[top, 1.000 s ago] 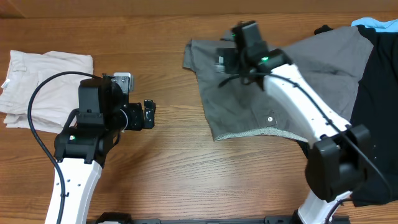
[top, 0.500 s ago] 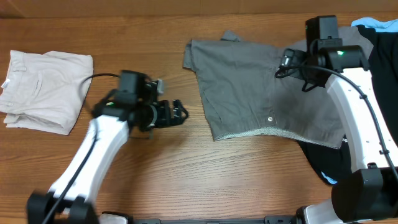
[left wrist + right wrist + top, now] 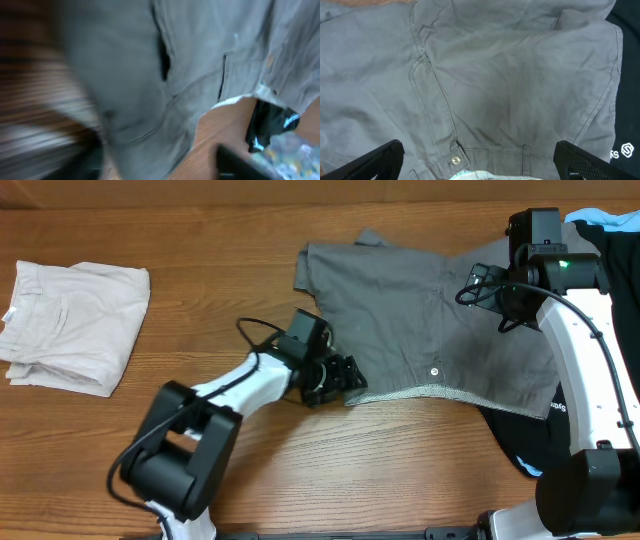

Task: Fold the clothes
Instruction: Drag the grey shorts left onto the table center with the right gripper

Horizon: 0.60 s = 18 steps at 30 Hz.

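Motion smeared the left wrist view — the grey cotton shorts (image 3: pixel 200 75) showed little detail, and the left gripper (image 3: pixel 165 165) appeared only as dark blurs. The black soft garment (image 3: pixel 520 440) ran off the overhead's right edge, partly under the shorts.

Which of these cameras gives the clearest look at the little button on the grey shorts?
The right wrist view: the button sits close and sharp on the grey shorts. Overhead shows it only as a tiny pale dot. The left wrist view is too blurred to pick it out.
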Motion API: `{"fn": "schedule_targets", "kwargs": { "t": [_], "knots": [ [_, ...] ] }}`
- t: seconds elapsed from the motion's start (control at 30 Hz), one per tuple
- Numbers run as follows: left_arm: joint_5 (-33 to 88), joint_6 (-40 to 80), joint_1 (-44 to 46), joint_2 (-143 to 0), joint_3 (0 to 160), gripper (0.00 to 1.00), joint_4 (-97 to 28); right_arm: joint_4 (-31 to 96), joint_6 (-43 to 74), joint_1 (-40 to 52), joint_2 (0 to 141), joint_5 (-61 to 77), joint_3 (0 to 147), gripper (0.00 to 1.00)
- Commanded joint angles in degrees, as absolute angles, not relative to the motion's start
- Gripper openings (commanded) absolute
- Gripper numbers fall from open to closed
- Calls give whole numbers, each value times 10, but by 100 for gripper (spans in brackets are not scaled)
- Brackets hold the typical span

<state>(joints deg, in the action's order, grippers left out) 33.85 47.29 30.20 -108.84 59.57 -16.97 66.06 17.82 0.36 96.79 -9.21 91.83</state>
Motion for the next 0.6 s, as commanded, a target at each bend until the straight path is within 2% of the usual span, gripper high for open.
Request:
{"fn": "schedule_targets", "kwargs": {
  "t": [0.0, 0.03, 0.13, 0.3, 0.43, 0.57],
  "knots": [
    [387, 512, 320, -1109, 602, 16, -164, 661, 181, 2, 960, -90, 927, 100],
    [395, 495, 320, -1109, 602, 4, -177, 662, 181, 2, 960, -90, 927, 100],
    [398, 470, 297, -1100, 602, 4, -279, 665, 180, 2, 960, -90, 927, 100],
    [338, 292, 185, -1055, 602, 4, -517, 669, 180, -5, 960, -90, 927, 100],
    [217, 144, 6, -988, 603, 4, -693, 672, 176, -10, 960, -81, 927, 100],
    [206, 89, -148, -964, 603, 4, -736, 662, 57, -9, 963, 66, 927, 100]
  ]
}}
